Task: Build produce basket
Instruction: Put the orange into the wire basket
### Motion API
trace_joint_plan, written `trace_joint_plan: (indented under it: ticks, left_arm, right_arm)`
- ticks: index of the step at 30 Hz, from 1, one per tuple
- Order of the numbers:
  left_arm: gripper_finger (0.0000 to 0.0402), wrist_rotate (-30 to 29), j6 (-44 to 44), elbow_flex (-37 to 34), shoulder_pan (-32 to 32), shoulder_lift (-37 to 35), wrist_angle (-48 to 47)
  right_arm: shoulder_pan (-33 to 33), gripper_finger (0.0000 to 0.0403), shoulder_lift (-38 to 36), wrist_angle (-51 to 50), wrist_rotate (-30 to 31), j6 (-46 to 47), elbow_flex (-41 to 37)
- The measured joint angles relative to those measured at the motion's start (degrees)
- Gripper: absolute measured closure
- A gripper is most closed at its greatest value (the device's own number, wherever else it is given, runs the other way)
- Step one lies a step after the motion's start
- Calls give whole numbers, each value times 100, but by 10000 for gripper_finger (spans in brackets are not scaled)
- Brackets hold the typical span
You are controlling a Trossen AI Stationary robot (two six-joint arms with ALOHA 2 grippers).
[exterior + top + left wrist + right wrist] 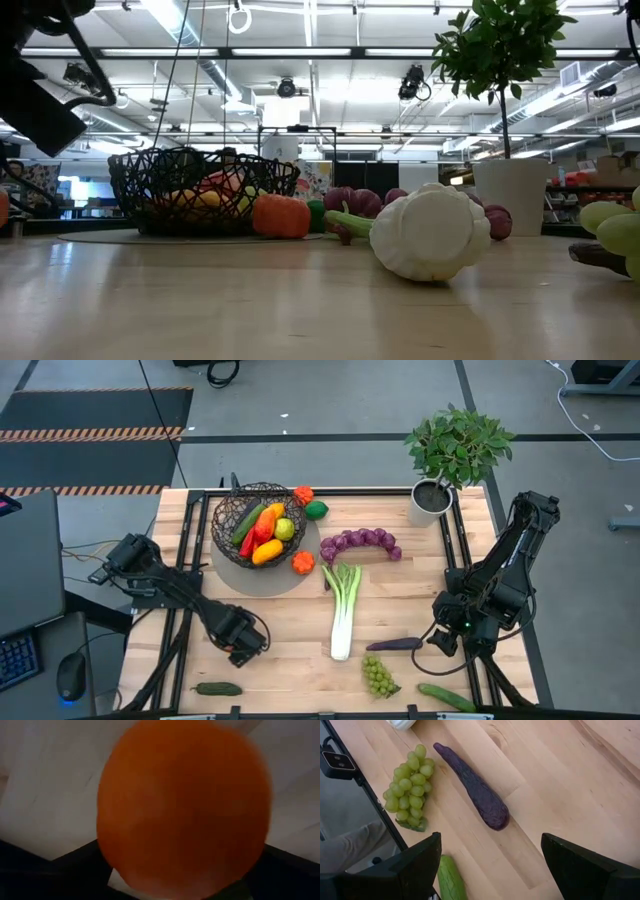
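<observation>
The dark wire basket [258, 523] [205, 190] stands on a round grey mat at the far middle of the table, holding a cucumber, peppers and a lemon. My left gripper [240, 650] is near the near-left of the table, open around an orange [182, 810] that fills its wrist view. My right gripper [440, 638] [490, 865] hovers open at the near right, just right of the purple aubergine [395, 644] [475, 787]. The leek [343, 610] [430, 232] lies flat mid-table. Green grapes [378, 675] [410, 785] lie by the near edge. My left gripper has the orange between its two fingers [75, 865], one on each side of the fruit's lower part [125, 870]. I cannot tell whether the orange is lifted or rests on the table.
Purple grapes [360, 543], an orange pepper [303, 562] [280, 215], a green fruit [316, 510] and a red-orange one [303, 493] lie around the basket. Cucumbers lie near-left [217, 688] and near-right [447, 697] [451, 880]. The potted plant [440, 460] [510, 195] stands far right.
</observation>
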Motion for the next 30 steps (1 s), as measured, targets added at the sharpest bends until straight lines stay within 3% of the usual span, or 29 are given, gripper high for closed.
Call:
trace_joint_plan:
  ticks: [6,25,30]
  left_arm:
    - [41,-36,2,2,157,0,61]
    - [44,-639,-88,2,585,-4,347]
    - [67,-644,-140,6,816,-73,570]
  right_arm:
    - [0,58,0,-6,1,-48,0]
    - [0,58,0,-3,60,-2,0]
    - [2,58,0,-4,57,-2,0]
